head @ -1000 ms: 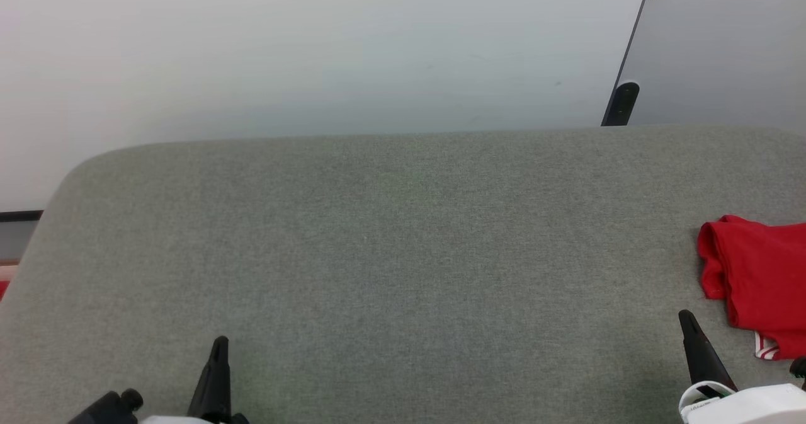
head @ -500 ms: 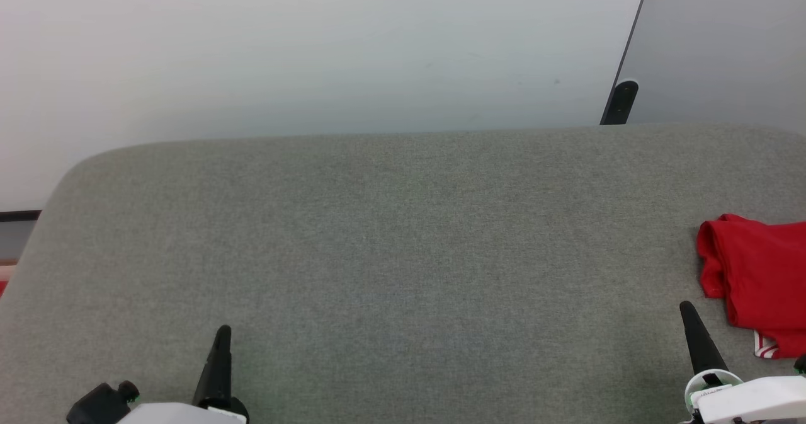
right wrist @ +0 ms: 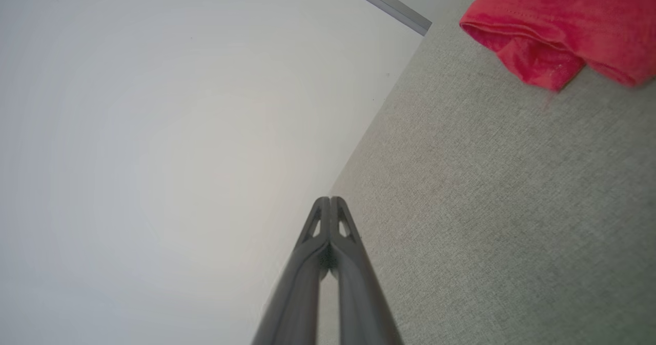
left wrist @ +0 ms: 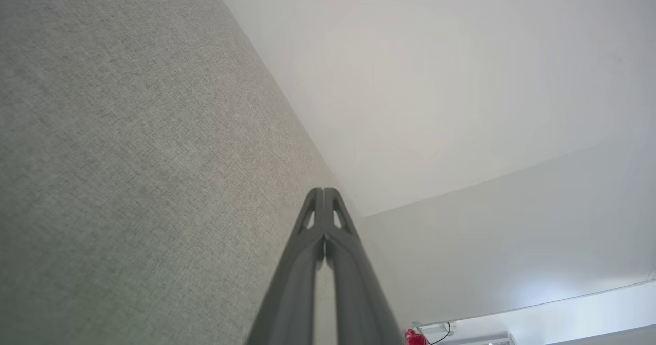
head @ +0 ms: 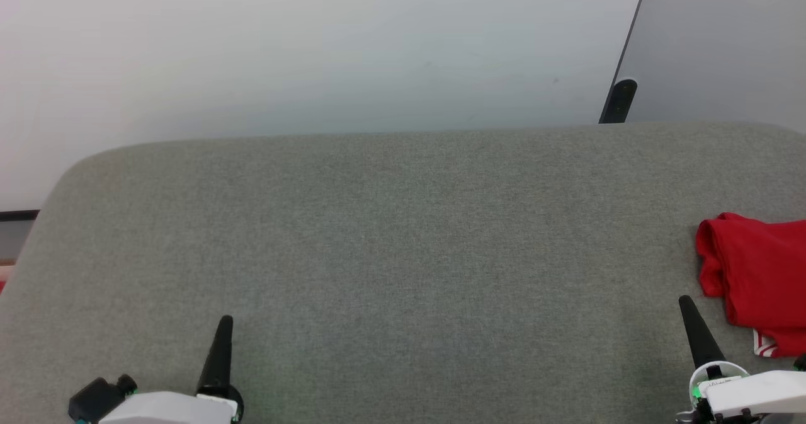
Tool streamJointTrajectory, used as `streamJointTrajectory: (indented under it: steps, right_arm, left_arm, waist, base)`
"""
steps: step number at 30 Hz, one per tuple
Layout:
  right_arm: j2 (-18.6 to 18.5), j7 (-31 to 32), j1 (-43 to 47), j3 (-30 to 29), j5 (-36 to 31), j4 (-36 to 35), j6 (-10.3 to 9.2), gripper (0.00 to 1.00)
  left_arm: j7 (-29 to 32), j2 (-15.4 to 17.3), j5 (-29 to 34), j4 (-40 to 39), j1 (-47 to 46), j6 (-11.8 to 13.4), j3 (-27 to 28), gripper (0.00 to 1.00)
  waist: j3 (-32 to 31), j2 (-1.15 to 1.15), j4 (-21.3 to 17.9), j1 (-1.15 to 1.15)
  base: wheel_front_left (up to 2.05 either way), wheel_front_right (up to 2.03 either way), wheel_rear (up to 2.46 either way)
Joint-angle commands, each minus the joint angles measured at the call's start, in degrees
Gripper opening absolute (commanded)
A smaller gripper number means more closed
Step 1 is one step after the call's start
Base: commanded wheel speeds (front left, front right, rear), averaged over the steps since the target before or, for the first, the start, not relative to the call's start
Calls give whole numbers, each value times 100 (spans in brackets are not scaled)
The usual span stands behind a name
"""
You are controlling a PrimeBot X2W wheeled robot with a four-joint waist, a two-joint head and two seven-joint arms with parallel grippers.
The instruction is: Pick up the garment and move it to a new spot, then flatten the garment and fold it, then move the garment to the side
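Observation:
The red garment (head: 759,279) lies folded at the far right of the grey fabric surface (head: 403,235), a bit of white stripe trim at its lower edge; part of it runs past the view's right edge. In the right wrist view the garment (right wrist: 564,22) sits at the upper right. My right gripper (head: 683,303) is shut and empty, just left of the garment, not touching it. In its own view the right gripper (right wrist: 330,201) has its fingers pressed together. My left gripper (head: 225,320) is shut and empty at the lower left, far from the garment. The left gripper (left wrist: 323,192) shows closed fingers.
The grey surface (left wrist: 128,155) has a rounded far-left corner. Beyond its far edge is a pale wall (head: 315,46), with a dark-edged grey panel (head: 724,40) at the upper right. A small red object (left wrist: 416,337) shows in the distance in the left wrist view.
Both grippers have moved a little forward, up the head view. The garment has not moved.

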Motion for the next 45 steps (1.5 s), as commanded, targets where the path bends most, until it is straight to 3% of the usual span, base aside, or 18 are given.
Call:
streamJointTrajectory:
  steps: [1, 45]
  right_arm:
    - [7, 38, -134, -45, 166, -16, -4, 0]
    - [193, 407, -402, -255, 1939, 255, -7, 0]
  left_arm:
    - [45, 11, -184, -12, -122, -57, 30, 0]
    - [578, -86, -2204, 379, -603, -178, 205, 0]
  waist:
    - [2, 0, -2, 0]
    - [46, 0, -45, 0]
  base:
    - [0, 0, 0]
    - [0, 0, 0]
